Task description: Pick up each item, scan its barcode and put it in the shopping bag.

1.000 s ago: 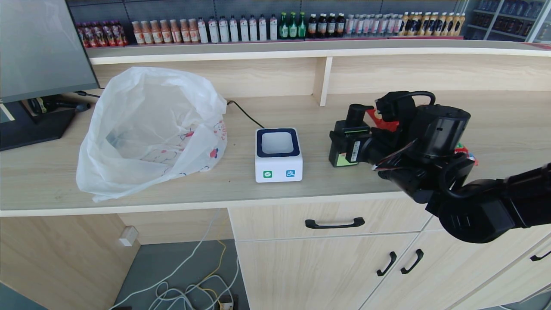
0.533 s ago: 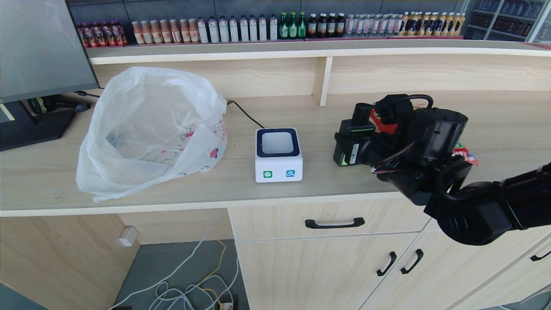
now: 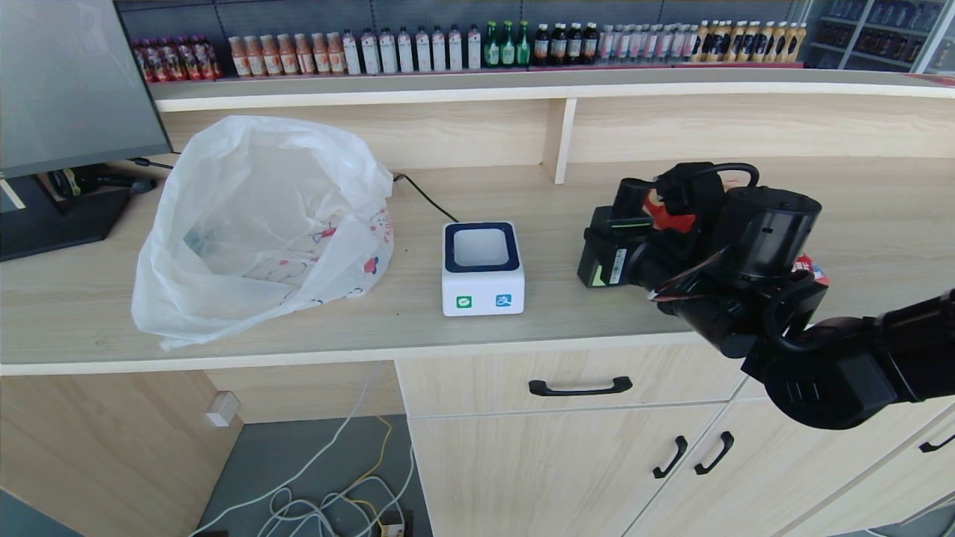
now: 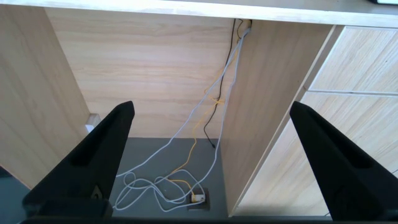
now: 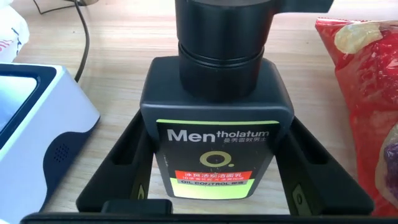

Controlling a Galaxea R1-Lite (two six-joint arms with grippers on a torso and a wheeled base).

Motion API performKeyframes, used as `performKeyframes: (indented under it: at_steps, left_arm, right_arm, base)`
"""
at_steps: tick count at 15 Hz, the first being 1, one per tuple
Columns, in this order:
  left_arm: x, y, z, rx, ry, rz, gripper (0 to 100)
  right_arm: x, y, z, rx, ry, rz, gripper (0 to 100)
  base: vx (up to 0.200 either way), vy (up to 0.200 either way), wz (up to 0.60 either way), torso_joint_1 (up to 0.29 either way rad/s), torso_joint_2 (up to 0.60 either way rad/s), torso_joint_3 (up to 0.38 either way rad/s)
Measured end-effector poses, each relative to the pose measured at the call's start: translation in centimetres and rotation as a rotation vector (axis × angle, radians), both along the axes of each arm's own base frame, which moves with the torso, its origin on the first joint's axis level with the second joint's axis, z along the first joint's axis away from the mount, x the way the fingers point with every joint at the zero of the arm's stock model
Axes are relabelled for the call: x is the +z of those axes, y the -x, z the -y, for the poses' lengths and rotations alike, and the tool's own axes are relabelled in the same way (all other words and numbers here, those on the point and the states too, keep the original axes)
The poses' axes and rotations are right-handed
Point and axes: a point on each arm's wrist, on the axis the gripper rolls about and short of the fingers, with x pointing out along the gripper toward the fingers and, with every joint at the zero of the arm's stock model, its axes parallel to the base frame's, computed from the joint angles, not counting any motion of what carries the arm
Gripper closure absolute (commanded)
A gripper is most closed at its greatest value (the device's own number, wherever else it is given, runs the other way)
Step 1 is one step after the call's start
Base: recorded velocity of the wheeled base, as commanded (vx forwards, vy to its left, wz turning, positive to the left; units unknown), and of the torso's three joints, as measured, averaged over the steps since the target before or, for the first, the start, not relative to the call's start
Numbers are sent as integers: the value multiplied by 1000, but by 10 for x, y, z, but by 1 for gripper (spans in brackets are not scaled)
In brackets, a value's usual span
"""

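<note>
One black bottle (image 5: 216, 99) in right gripper (image 5: 216, 127)

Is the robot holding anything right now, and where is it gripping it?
Yes: the right gripper clamps a black bottle by the sides of its labelled body, cap pointing up. The left gripper is open and empty.

1. Right pincer (image 5: 216, 186): black, like the bottle (image 5: 216, 124) in it, whose label shows white lettering, lime green and an orange strip
2. Snack packet (image 5: 367, 106) just beside the pincer: red with yellow patches
3. Scanner (image 3: 483, 268), near the pincer's other side: white, dark blue top frame, green and blue marks
4. Bag (image 3: 261, 224), well beyond the scanner: translucent white, red cartoon print
5. Table (image 3: 74, 298): pale wood grain
</note>
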Motion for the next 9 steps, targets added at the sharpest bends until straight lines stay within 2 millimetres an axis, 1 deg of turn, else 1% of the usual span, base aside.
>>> performKeyframes:
  at_steps: [9]
  left_arm:
    - [0,0,0,0,0,0,0]
  right_arm:
    - [8,4,2,13,-13,27,100]
  base:
    - [0,0,0,0,0,0]
